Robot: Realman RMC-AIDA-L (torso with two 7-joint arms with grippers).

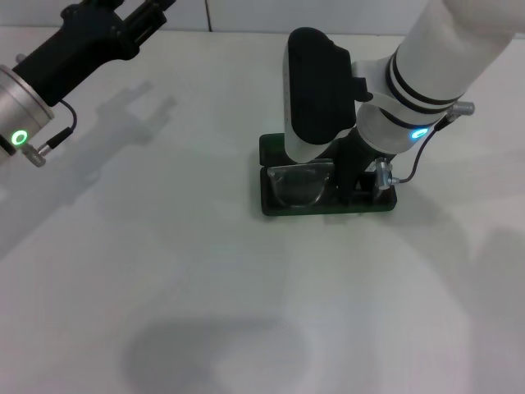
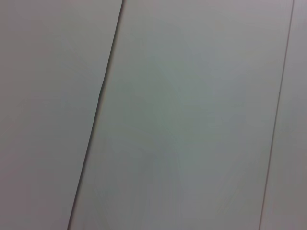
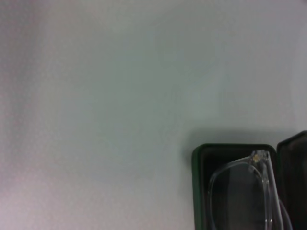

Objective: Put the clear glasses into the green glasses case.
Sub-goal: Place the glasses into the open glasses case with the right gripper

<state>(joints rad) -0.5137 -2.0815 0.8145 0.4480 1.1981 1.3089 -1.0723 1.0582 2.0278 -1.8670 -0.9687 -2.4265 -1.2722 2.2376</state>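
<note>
We are seeing the green glasses case [image 1: 275,205] lying open on the white table [image 1: 164,271], the clear glasses [image 1: 299,185] sitting inside. The right gripper [image 1: 361,176] is hanging over the case, grip undeterminable. Only the right wrist view is showing a hinge [image 3: 259,156]. The left gripper [image 1: 123,20] is parked far-left.

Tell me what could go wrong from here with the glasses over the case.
1. The clear glasses sit in or just above the open green glasses case; if they are not fully seated, a release could leave them propped on the rim.
2. The right gripper is low over the case, largely hidden behind its own wrist, and could nudge it when lifting away.
</note>
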